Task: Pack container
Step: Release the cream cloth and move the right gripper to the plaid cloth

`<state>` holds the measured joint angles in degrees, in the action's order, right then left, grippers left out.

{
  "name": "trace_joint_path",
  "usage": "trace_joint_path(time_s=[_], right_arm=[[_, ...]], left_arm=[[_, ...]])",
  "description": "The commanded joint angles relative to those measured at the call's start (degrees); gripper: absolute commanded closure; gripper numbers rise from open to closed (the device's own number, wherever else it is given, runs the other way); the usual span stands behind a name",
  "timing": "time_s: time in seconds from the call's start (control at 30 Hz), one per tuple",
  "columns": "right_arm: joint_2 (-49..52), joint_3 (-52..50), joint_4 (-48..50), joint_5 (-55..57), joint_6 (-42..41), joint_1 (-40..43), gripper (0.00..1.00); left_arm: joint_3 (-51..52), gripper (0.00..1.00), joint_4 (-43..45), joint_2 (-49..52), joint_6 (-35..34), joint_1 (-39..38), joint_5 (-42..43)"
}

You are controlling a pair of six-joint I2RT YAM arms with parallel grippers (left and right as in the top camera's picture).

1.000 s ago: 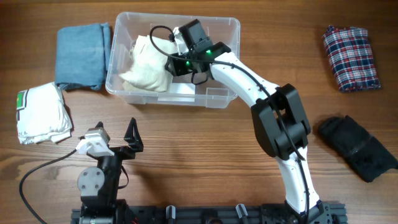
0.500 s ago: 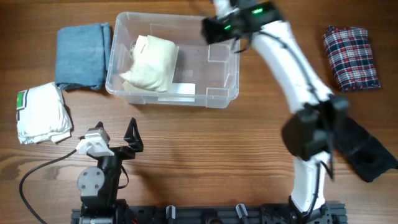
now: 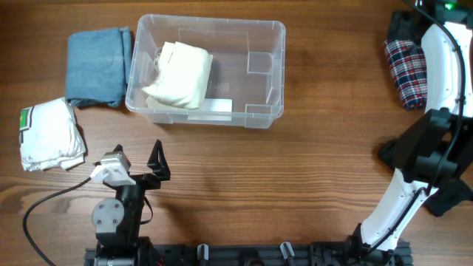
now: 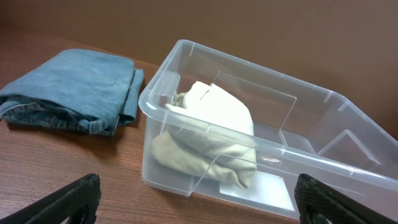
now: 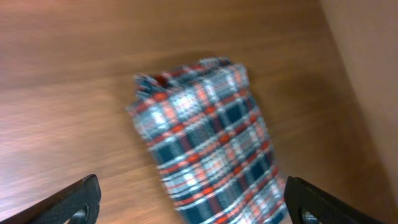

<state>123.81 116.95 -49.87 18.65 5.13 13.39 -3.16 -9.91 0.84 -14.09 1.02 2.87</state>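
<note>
One cream garment [image 3: 181, 74] lies in the container [image 3: 277, 70]. Left of it wait folded jeans [image 3: 97, 65] and a white garment [image 3: 48, 133]. Right of it are a plaid garment [image 5: 205, 137] and a black garment [image 3: 429, 177] (partly hidden). The right gripper [image 5: 196, 202] hovers over the plaid garment, jaws apart and empty. The left gripper [image 4: 199, 199] sits near the container's front, jaws also apart.

Looks like a lab bench: wood-grain table [image 3: 222, 185], arms bolted to a black rail [image 3: 244, 255], folded clothes [image 3: 96, 65] staged around.

The wooden table [image 3: 222, 170] carries the container [image 3: 275, 66], jeans [image 3: 97, 65], white shirt [image 3: 49, 134], plaid cloth [image 3: 405, 74], black garment [image 3: 451, 198].
</note>
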Motion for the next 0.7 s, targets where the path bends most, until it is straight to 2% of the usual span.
trace_joint_path(time_s=[0.0, 0.2, 0.5, 0.67], right_arm=[[1.7, -5.2, 2.9, 4.5, 8.2, 2.8, 0.08], [2.1, -15.2, 11.3, 3.1, 16.4, 4.6, 0.08], [3.9, -16.2, 13.2, -4.2, 16.3, 2.3, 0.10], [7.1, -16.2, 13.0, -1.2, 15.7, 2.2, 0.10]], left_arm=[[0.3, 0.00, -0.1, -0.5, 0.3, -0.4, -0.3], [0.3, 0.00, -0.1, -0.5, 0.3, -0.4, -0.3], [0.3, 0.00, -0.1, -0.5, 0.3, -0.4, -0.3], [0.3, 0.00, -0.1, -0.5, 0.3, -0.4, -0.3]])
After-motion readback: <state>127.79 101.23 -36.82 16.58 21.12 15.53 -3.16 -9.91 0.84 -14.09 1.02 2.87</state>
